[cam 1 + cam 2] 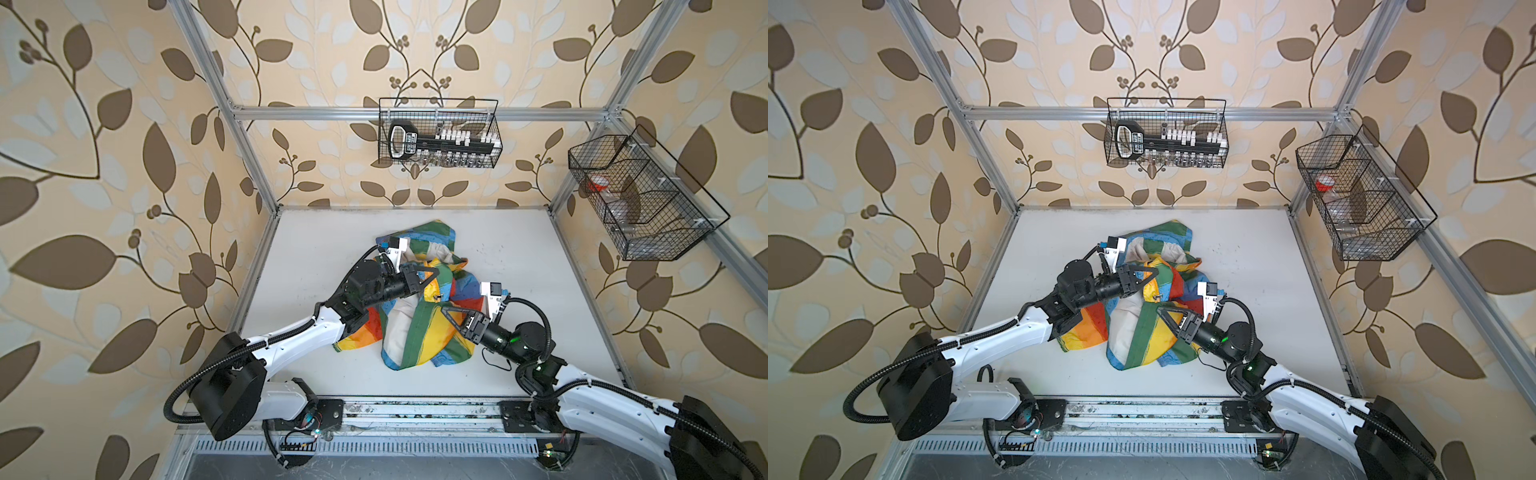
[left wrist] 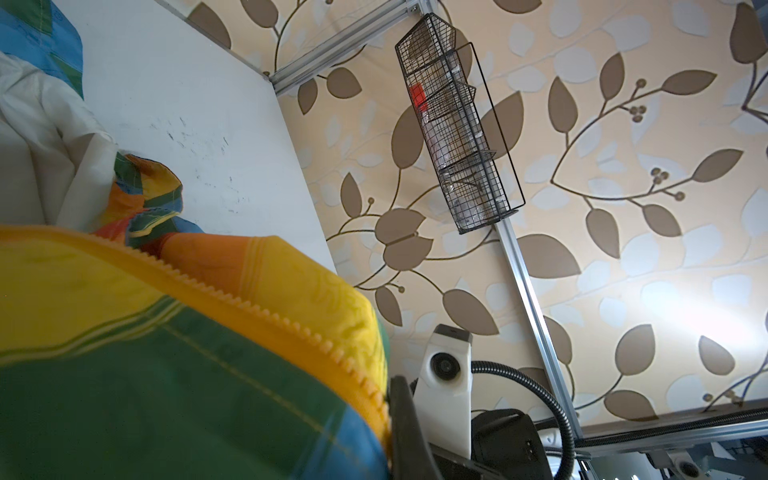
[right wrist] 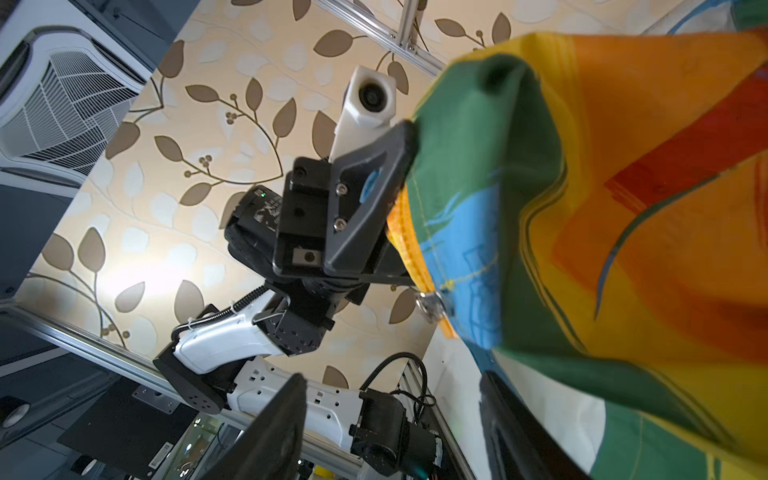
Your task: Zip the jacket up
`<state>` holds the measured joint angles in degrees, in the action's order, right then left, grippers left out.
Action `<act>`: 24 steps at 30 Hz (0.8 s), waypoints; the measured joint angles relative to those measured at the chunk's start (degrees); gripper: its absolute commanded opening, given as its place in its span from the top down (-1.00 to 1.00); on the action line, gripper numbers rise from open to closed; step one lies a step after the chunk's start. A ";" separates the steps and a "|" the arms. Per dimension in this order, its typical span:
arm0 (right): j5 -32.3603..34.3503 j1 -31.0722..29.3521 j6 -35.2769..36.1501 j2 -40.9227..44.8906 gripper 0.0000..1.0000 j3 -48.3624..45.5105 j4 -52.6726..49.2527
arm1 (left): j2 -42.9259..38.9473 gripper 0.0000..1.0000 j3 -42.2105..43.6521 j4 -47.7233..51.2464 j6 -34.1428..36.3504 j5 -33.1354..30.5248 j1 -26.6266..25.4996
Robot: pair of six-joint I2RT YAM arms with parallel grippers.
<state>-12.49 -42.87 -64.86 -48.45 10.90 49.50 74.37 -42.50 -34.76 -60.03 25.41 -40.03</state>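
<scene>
Barely begun: the jacket (image 1: 419, 332) lies crumpled mid-desk (image 1: 523, 266), unzipped, lining (image 1: 398, 322) showing; the left hand (image 1: 435, 272) pinches its zipper (image 2: 266, 316) edge, and the right hand (image 1: 446, 310) gapes empty.

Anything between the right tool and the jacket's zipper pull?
Nothing visible. The zipper pull hangs exposed on the jacket edge held by the left tool, with only air between it and the open right tool.

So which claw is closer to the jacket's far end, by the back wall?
Left. The left claw pinches the jacket well short of that end; the right claw hangs farther off, over its middle.
</scene>
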 measured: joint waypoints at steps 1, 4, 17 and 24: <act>-0.15 0.70 0.15 -0.63 -0.32 0.39 0.26 | 0.00 1.00 0.00 -0.02 -0.35 0.09 0.00; -1.03 1.92 0.04 -3.98 -0.29 1.49 2.01 | 0.00 1.00 -0.02 -0.09 -1.31 0.17 0.00; -3.02 2.21 -2.03 -12.28 0.06 2.19 11.96 | -0.09 1.00 -1.07 2.05 -3.04 0.20 0.00; -4.13 3.78 -2.80 -16.96 0.31 2.64 17.84 | -0.09 1.00 -1.07 2.03 -4.70 0.22 0.00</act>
<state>-16.62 -39.09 -67.66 -65.41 13.54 67.33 74.28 -43.57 -32.73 -64.73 25.63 -40.03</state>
